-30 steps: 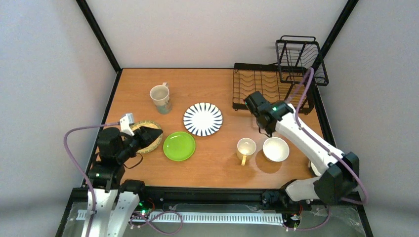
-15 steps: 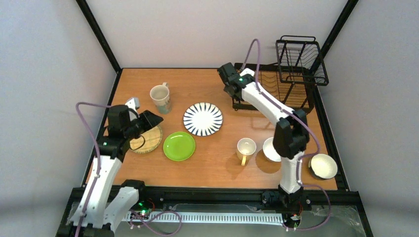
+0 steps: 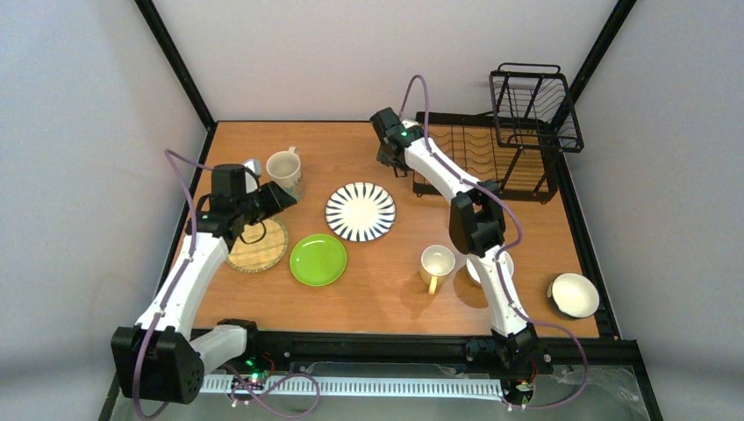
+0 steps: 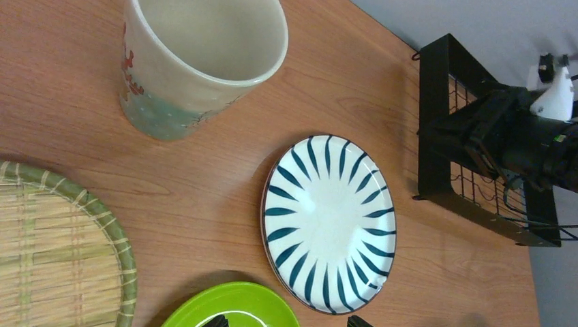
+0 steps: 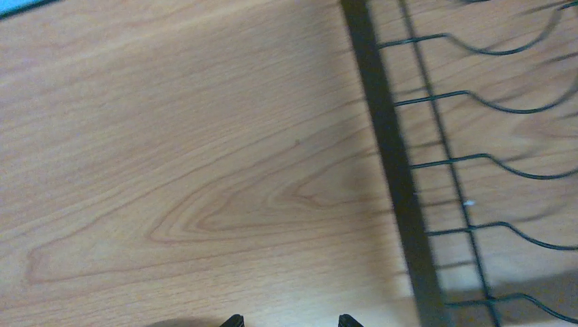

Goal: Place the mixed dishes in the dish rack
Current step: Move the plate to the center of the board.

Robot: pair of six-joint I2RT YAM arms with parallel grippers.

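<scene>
Pale mug [image 3: 285, 169] stands upright on table [image 3: 386, 294], outside dish rack [image 3: 518, 164].

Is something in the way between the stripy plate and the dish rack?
No dish sits between the black-and-white striped plate and the dish rack, only bare table. But the right arm stretches over that gap, with the right gripper hanging by the rack's left edge, jaws open and empty.

2 white arms [image 3: 189, 272], black joints [image 3: 474, 226], purple cables [image 3: 419, 83], probably green LEDs [image 3: 403, 135]
</scene>
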